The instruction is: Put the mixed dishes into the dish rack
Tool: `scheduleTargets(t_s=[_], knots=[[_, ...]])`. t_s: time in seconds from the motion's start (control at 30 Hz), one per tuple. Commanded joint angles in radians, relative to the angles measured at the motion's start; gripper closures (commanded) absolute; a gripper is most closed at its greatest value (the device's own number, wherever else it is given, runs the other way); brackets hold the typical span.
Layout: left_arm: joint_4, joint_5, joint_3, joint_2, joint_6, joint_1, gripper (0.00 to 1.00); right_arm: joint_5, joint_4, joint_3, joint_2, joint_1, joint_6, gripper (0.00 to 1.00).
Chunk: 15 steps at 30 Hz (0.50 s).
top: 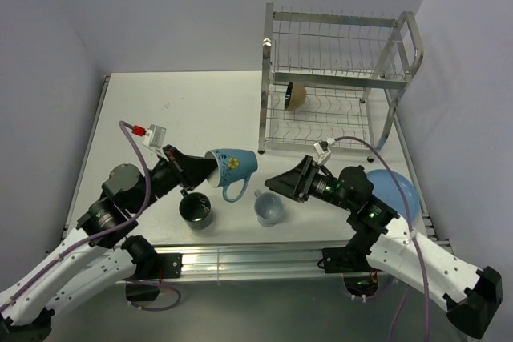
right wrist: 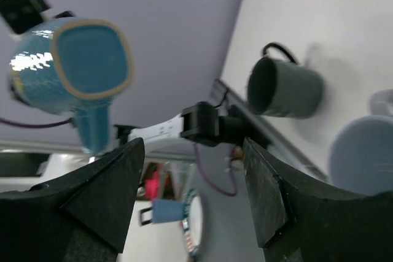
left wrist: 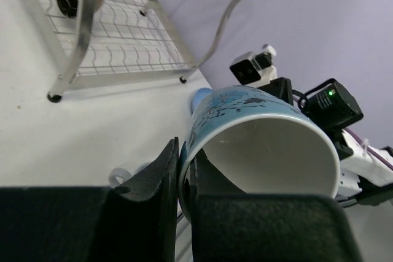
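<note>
**Light blue mug [top: 232,167] pinched in my left tool [top: 198,171]**

My left tool is clenched on the mug's rim, one finger inside the wall and one outside. It holds the mug off the desk [top: 184,110], tipped on its side with the mouth toward the tool. Just below that tool the dark mug [top: 195,209] stands upright. My right tool [top: 282,183] is released, jaws apart with nothing between them, just beside the white mug [top: 268,208]. Behind that tool, partly under its arm, lies the blue plate [top: 397,190]. Beyond both tools the bowl [top: 294,96] leans in the lower tier of the dish rack [top: 337,15].
</note>
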<state>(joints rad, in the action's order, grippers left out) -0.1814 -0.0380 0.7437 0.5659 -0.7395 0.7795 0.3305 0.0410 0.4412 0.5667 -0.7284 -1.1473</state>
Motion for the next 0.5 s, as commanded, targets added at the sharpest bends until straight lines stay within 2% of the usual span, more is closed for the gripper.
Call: scheduleTargets(t_s=[0.0, 0.1, 0.23, 0.47], knots=[[0.293, -0.083, -0.082, -0.018, -0.073, 0.001, 1.00, 0.119, 0.357, -0.041, 0.022, -0.025, -0.167, 0.28], [0.378, -0.089, -0.119, -0.012, -0.115, 0.001, 1.00, 0.093, 0.451, -0.036, 0.055, -0.089, -0.172, 0.32], [0.424, -0.095, -0.128, -0.001, -0.127, 0.001, 1.00, 0.035, 0.454, -0.013, 0.059, -0.156, -0.146, 0.35], [0.542, -0.126, -0.150, 0.023, -0.181, 0.001, 1.00, 0.030, 0.597, -0.006, 0.177, -0.210, -0.158, 0.39]])
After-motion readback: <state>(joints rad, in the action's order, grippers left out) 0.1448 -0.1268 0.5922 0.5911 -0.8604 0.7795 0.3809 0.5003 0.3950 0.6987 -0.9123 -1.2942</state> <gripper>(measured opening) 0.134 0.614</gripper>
